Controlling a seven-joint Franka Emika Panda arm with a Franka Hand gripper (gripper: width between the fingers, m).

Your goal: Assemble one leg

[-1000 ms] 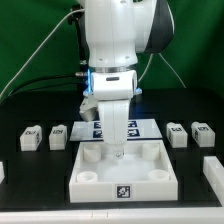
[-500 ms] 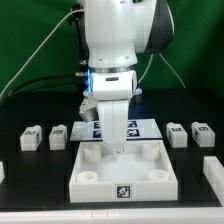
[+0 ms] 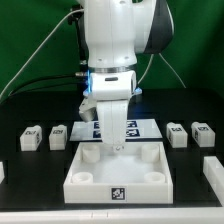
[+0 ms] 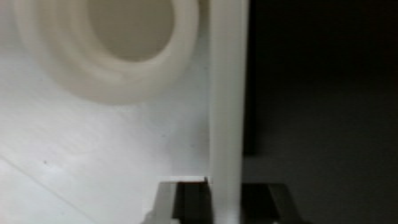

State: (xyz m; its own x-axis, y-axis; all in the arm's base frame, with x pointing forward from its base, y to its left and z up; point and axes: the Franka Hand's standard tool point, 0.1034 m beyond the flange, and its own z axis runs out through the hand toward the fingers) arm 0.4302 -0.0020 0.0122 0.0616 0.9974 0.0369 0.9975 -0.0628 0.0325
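Observation:
My gripper [image 3: 118, 148] reaches down onto the far rim of the large white square tabletop [image 3: 95, 188]. In the wrist view the gripper [image 4: 226, 205] straddles the tabletop's thin wall [image 4: 226, 100], one dark finger on each side and tight against it, beside a round corner socket [image 4: 125, 40]. Several legs, small white blocks with tags, lie on the black table. Two are at the exterior view's left [image 3: 31, 137] [image 3: 58, 134] and two at its right [image 3: 178, 133] [image 3: 203, 135]. None is held.
The marker board [image 3: 140, 127] lies just behind the tabletop, partly hidden by the arm. More white parts show at the exterior view's right edge [image 3: 215, 170] and left edge [image 3: 2, 172]. Cables run behind the arm.
The tabletop has shifted slightly left in the exterior view. The gripper's tip has stayed at the same height. The legs have not moved.

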